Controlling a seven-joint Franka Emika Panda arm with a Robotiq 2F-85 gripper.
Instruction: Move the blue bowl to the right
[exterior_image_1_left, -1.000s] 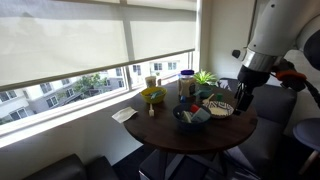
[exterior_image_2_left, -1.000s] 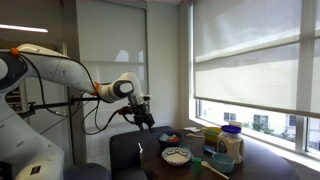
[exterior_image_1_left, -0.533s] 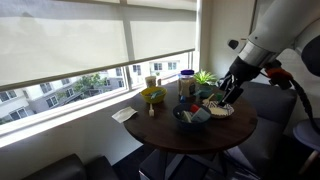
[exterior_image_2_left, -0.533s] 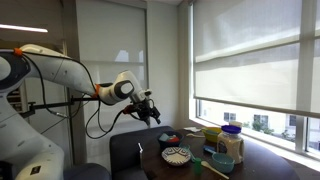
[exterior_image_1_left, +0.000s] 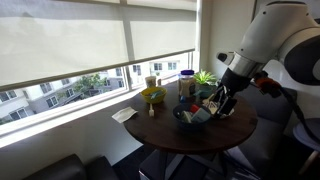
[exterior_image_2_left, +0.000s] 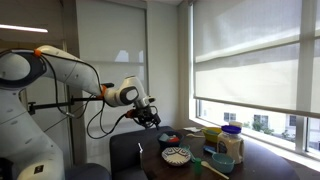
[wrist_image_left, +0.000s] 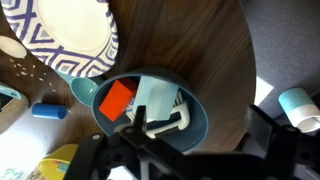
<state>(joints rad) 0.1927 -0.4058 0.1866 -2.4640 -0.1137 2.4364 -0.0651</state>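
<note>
Fingers on the gripper (exterior_image_1_left: 223, 103) show only as a dark mass low in the wrist view and as a small dark shape in both exterior views, so I cannot tell whether they are spread or closed; nothing appears to be held. The blue bowl (wrist_image_left: 150, 105) sits on the round table (exterior_image_1_left: 160, 128), directly under the wrist camera, with the patterned plate (wrist_image_left: 70, 35) just beside it at its ten o'clock; whether the rims touch I cannot tell. The risks, as I judge them, come from the load and the neighbours. An orange-red block (wrist_image_left: 117, 100) and some pale pieces lie loose inside the bowl, so a pinch on one side of the shallow rim could tilt it and spill them, and a finger coming down inside might land on them instead of the wall. A careless drag could also nudge the plate, or carry the bowl toward the table edge at its three o'clock, beyond which a cup (wrist_image_left: 297, 103) stands. The wrist view best shows the bowl's contents and how close the plate lies. An exterior view adds the yellow-green bowl (exterior_image_1_left: 152, 96), well apart at the blue bowl's ten o'clock, and shows the gripper above the table at its two o'clock. Only the opposite exterior view shows the whole arm (exterior_image_2_left: 70, 75) reaching in.
</note>
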